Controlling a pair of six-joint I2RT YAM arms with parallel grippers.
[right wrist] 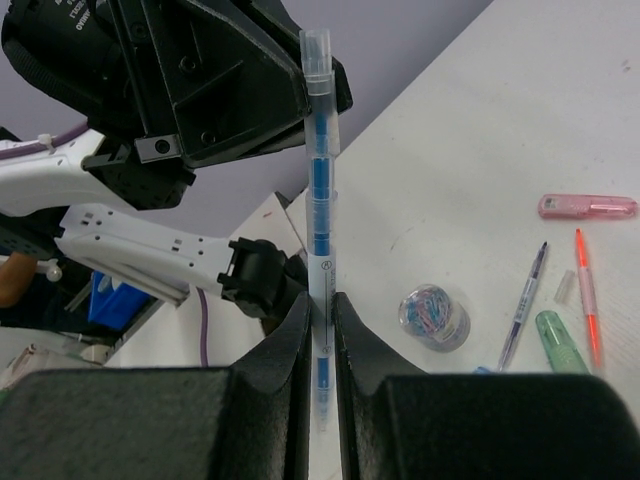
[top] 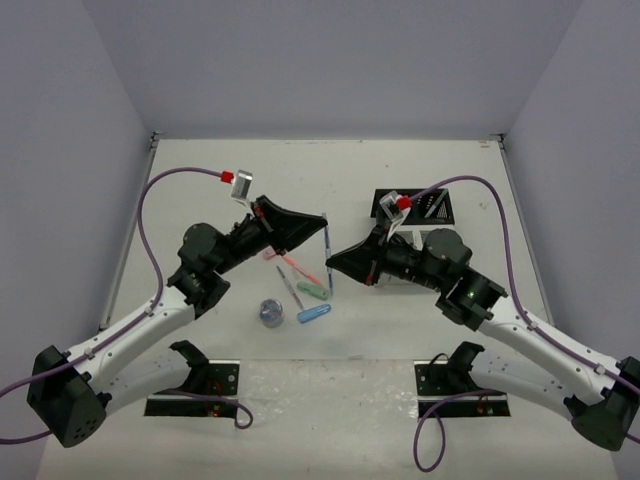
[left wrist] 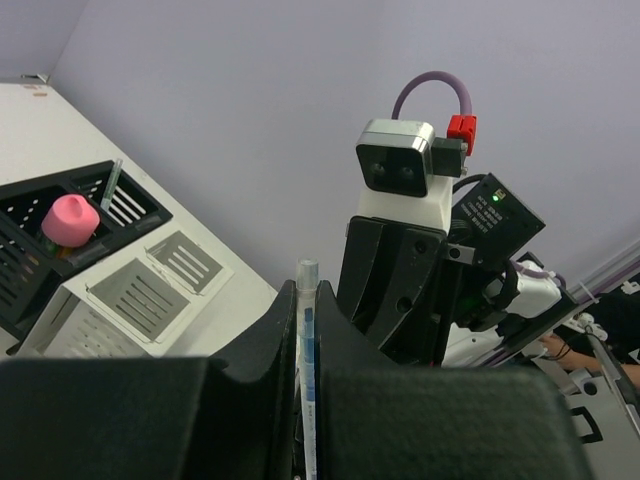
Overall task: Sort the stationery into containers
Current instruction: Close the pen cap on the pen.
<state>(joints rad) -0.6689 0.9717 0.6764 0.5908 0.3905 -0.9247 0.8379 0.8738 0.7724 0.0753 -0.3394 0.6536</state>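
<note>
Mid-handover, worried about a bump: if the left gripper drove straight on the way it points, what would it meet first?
Most likely the right gripper, whose body sits close ahead of the left gripper; both have jaws shut on one blue pen. Exact clearance is unclear.

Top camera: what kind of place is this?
Probably a robot lab test booth: a white table boxed in by plain grey walls, a left arm and right arm bolted at its near edge, loose pens and a black organiser box.
</note>
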